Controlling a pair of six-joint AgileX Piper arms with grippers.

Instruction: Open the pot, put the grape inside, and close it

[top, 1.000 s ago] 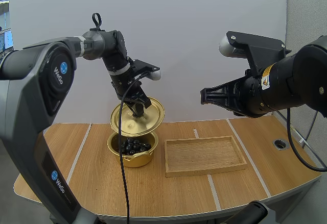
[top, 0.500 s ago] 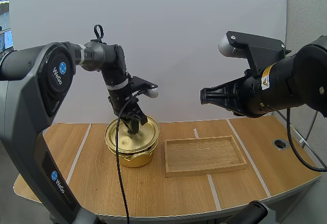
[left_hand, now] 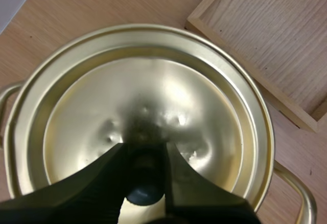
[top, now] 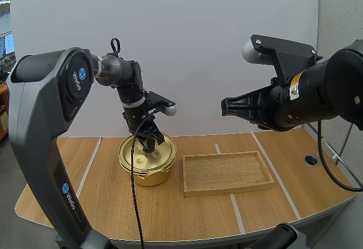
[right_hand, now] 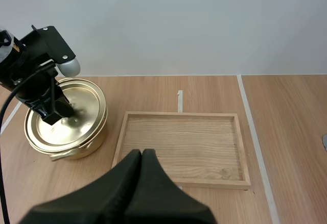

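My left gripper (left_hand: 145, 155) is pinched narrowly on the knob (left_hand: 145, 192) of the lid (left_hand: 153, 101), which rests on the pot (top: 148, 176) just left of the wooden tray (top: 227, 172); rising before the fingers part fully would likely lift the lid off.

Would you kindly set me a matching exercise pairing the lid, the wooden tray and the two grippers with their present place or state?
Things:
1 lid
2 wooden tray
3 left gripper
4 right gripper

Places or states:
A shut on nothing, high above the table
B resting on the pot
C lying beside the pot
D shut on the knob

Pairs: 1-B; 2-C; 3-D; 4-A
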